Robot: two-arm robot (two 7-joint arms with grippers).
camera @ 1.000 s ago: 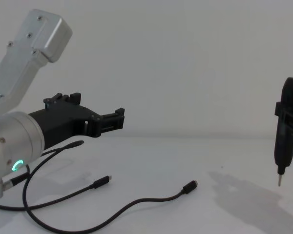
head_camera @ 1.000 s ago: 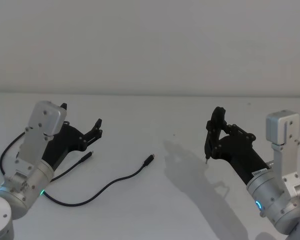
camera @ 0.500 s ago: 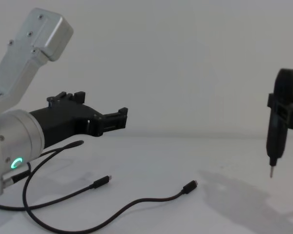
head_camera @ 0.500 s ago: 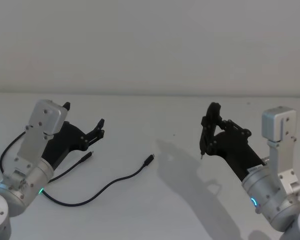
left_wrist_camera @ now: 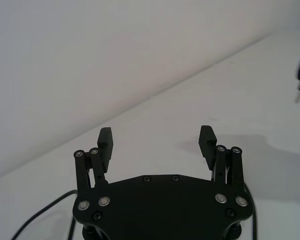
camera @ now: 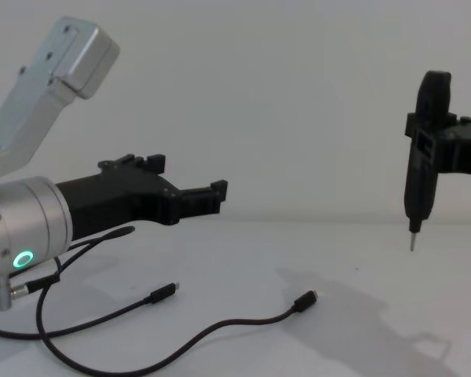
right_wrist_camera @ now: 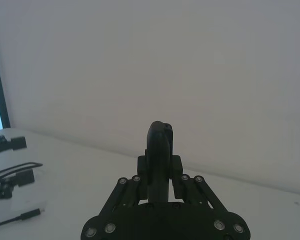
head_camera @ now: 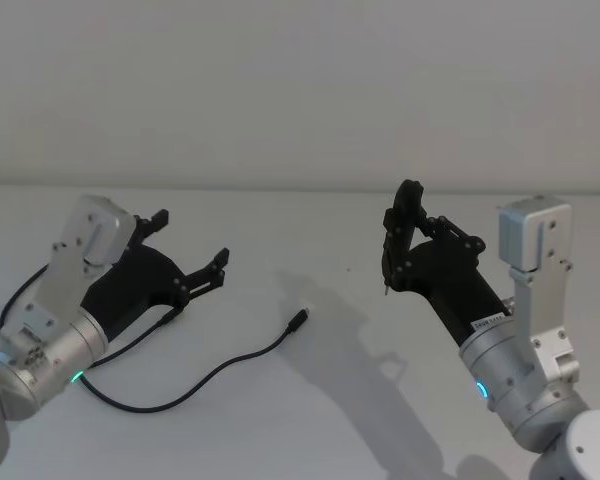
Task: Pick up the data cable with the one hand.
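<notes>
Left gripper hangs above the left side of the table, its two blocky black fingers spread wide with nothing between them; the ribbed pads face each other across the gap. Behind it sits a thick silver cylindrical wrist with a glowing green ring. The cable, thin, black and limp, lies on the smooth white tabletop in a loose curve beneath and in front of the gripper. One small dark plug with a metal tip rests out toward the middle of the table, the other below the fingers. Over on the right, the right gripper is raised off the table, its fingers closed around a narrow upright black screwdriver with a thin pin tip
</notes>
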